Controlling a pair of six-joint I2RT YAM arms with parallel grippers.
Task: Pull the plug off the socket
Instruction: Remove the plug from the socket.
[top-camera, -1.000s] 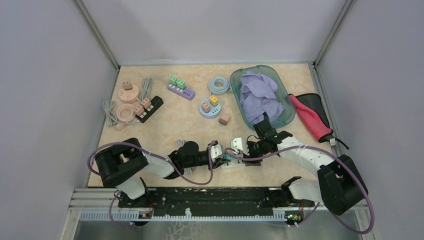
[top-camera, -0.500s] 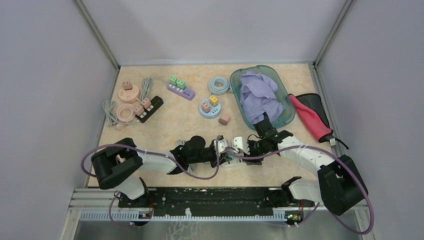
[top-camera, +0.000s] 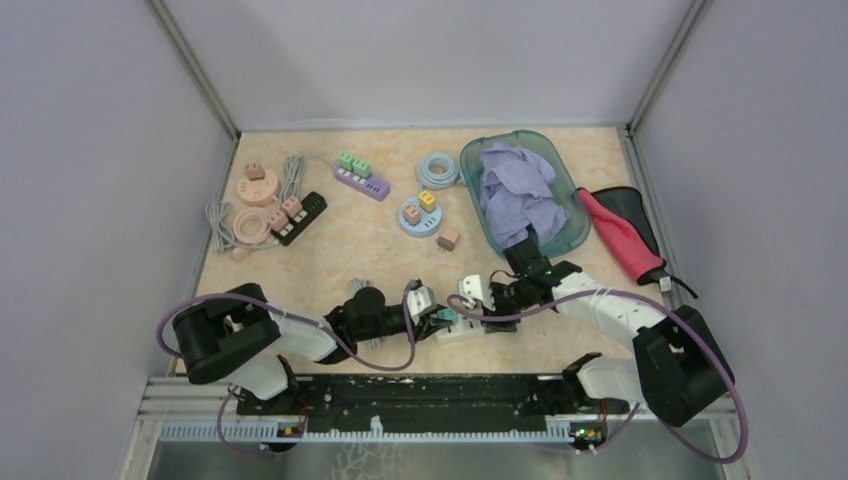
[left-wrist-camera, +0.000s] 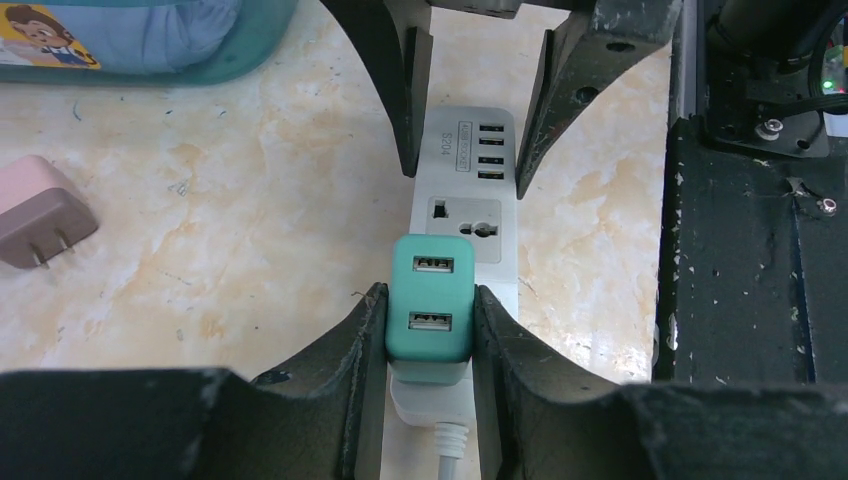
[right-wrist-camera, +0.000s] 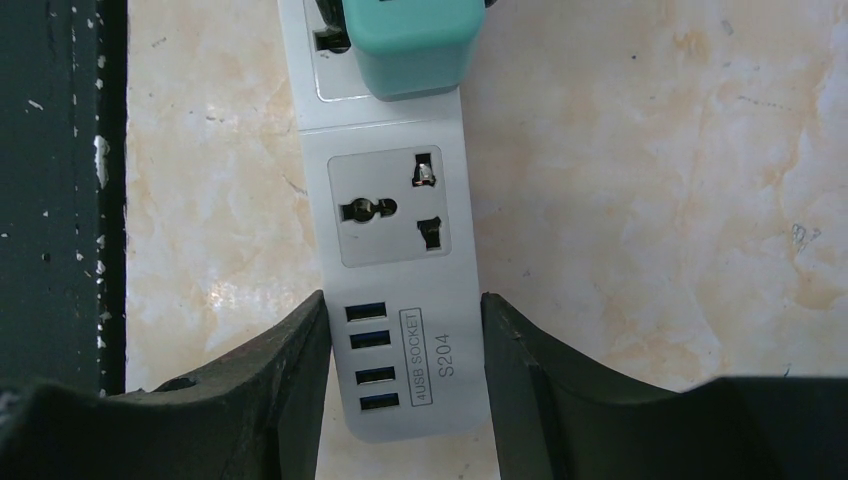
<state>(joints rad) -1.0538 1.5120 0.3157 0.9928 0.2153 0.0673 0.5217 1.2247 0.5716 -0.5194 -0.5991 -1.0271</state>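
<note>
A white socket strip (top-camera: 466, 329) lies on the marble table near the front edge, between my two arms. A teal plug (left-wrist-camera: 430, 305) with two USB ports stands on the outlet at the strip's cable end. My left gripper (left-wrist-camera: 430, 302) is shut on the plug's sides. My right gripper (right-wrist-camera: 405, 322) is shut on the USB end of the socket strip (right-wrist-camera: 400, 250), and the teal plug (right-wrist-camera: 410, 40) shows at the top of that view. Whether the plug's pins sit in the outlet is hidden.
A loose pink plug (left-wrist-camera: 40, 225) lies behind the white strip on the table. A teal bin with purple cloth (top-camera: 520, 190), a blue round socket (top-camera: 420, 215), a purple strip (top-camera: 360, 180) and a black strip (top-camera: 298, 215) stand farther back. The black front rail (top-camera: 430, 390) runs close by.
My left arm shifted slightly right and then back left with the plug still in its jaws. The right arm barely moved, and both grips look the same.
</note>
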